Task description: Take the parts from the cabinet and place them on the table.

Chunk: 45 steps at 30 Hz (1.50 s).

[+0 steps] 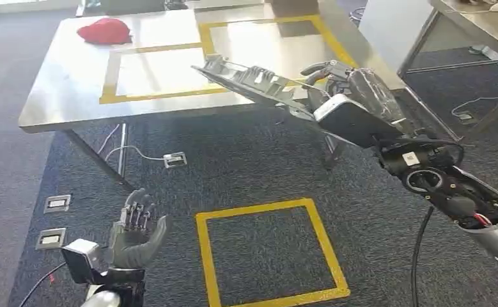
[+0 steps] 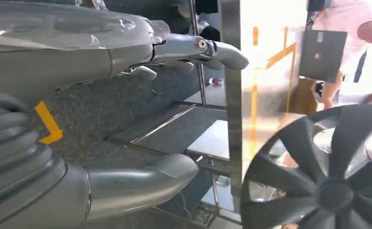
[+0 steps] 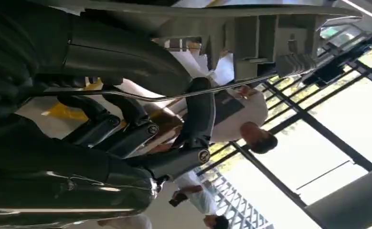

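My right hand [image 1: 342,83] grips a dark plastic wheel cover and holds it tilted in the air over the near edge of the steel table [image 1: 61,96]. The part's far end reaches over the yellow-taped area on the tabletop. Seen from the right wrist, my fingers [image 3: 198,114] wrap around the ribbed part [image 3: 250,33]. My left hand [image 1: 134,233] hangs low over the carpet, fingers apart and holding nothing. In the left wrist view the left hand [image 2: 126,109] faces a metal shelf frame [image 2: 229,119].
A red cap [image 1: 104,31] lies at the table's far left. A yellow tape square [image 1: 268,252] marks the carpet in front of me. The dark wheel cover [image 2: 327,171] is in my right hand. People [image 3: 236,119] stand nearby. Floor sockets [image 1: 57,203] and a cable lie left.
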Each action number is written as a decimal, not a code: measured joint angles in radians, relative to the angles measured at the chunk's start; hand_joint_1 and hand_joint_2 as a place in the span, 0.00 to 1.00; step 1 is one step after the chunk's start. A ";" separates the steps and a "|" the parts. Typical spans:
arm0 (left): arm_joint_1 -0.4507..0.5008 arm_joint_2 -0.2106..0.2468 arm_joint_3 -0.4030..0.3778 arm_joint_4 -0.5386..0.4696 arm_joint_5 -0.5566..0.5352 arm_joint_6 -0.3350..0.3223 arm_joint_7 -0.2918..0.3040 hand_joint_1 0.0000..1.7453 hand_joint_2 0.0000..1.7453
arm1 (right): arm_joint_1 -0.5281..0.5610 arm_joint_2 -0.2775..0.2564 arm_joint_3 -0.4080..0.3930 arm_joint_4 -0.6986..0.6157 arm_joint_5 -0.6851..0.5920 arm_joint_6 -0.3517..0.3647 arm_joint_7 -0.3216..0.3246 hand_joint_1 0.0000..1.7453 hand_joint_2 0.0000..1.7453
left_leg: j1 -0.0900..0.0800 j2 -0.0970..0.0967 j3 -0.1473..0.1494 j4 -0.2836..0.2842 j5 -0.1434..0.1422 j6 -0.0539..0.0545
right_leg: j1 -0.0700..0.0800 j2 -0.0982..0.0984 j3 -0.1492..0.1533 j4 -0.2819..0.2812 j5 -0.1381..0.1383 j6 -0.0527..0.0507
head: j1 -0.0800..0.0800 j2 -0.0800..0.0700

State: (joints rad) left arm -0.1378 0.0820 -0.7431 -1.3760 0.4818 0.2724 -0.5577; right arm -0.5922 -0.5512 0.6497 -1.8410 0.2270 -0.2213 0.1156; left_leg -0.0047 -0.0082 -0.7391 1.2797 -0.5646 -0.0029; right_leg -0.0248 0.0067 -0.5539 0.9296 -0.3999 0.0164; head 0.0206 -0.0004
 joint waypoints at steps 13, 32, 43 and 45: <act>-0.005 -0.001 0.000 -0.001 -0.003 -0.005 0.006 0.00 1.00 | -0.007 -0.002 0.000 -0.005 -0.004 -0.003 0.006 1.00 1.00 | -0.007 -0.002 0.145 -0.367 0.205 0.065 | 0.006 0.001 -0.011 0.206 -0.117 0.040 | 0.008 0.000; -0.021 -0.010 0.000 0.030 -0.010 -0.050 -0.007 0.00 1.00 | -0.007 -0.004 0.002 -0.010 0.025 -0.021 0.021 1.00 1.00 | 0.007 0.001 0.004 -0.040 -0.023 -0.003 | 0.002 0.001 0.030 -0.019 -0.017 -0.005 | 0.001 0.000; -0.040 -0.024 0.000 0.053 -0.010 -0.063 -0.018 0.00 1.00 | -0.094 -0.003 -0.001 -0.013 0.038 -0.010 0.031 1.00 1.00 | 0.001 -0.001 0.112 -0.379 0.238 0.054 | 0.002 0.001 0.024 0.125 -0.099 0.037 | -0.001 0.000; -0.039 -0.026 0.000 0.060 -0.009 -0.063 -0.018 0.00 1.00 | -0.094 -0.003 0.000 -0.012 0.038 -0.010 0.031 1.00 1.00 | 0.000 -0.002 0.130 -0.379 0.222 0.057 | 0.005 0.001 -0.075 0.289 -0.180 0.040 | 0.011 0.000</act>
State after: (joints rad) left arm -0.1773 0.0565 -0.7435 -1.3161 0.4727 0.2090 -0.5757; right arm -0.6866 -0.5543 0.6492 -1.8532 0.2647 -0.2316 0.1465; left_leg -0.0046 -0.0101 -0.6096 0.9009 -0.3426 0.0538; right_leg -0.0197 0.0079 -0.6286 1.2189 -0.5794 0.0559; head 0.0321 -0.0004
